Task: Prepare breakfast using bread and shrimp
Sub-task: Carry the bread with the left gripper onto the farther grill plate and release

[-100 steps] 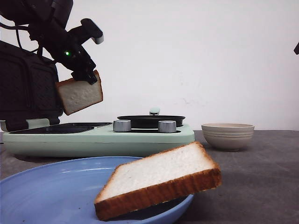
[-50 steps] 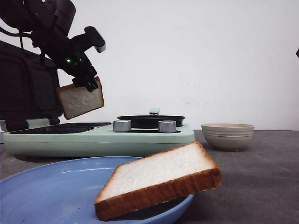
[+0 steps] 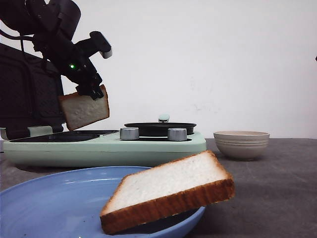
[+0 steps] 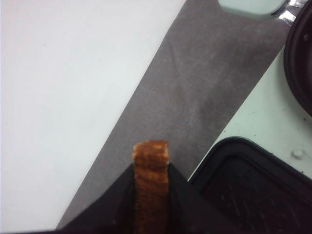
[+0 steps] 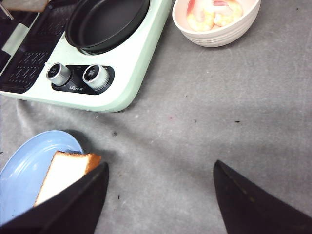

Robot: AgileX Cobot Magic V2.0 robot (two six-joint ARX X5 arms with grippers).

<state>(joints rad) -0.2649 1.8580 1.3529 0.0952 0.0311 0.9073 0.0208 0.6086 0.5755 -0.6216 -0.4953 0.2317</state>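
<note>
My left gripper (image 3: 94,91) is shut on one slice of bread (image 3: 84,110) and holds it on edge in the air above the black grill plate (image 3: 59,136). In the left wrist view the brown crust (image 4: 151,161) sits between the fingers of the left gripper (image 4: 151,195). The second slice (image 3: 168,191) leans on the rim of the blue plate (image 3: 49,203) and also shows in the right wrist view (image 5: 61,173). Shrimp (image 5: 214,12) lie in the beige ribbed bowl (image 5: 219,36). My right gripper (image 5: 161,195) is open and empty above the grey table.
A mint-green breakfast maker (image 3: 104,148) stands at the back left, with a black round pan (image 3: 159,128), two silver knobs (image 5: 75,74) and its black lid (image 3: 25,94) raised. The bowl (image 3: 241,144) stands to its right. A white wall is behind.
My left gripper has lowered the held slice a little toward the grill plate. The plate, the second slice and the bowl have not moved.
</note>
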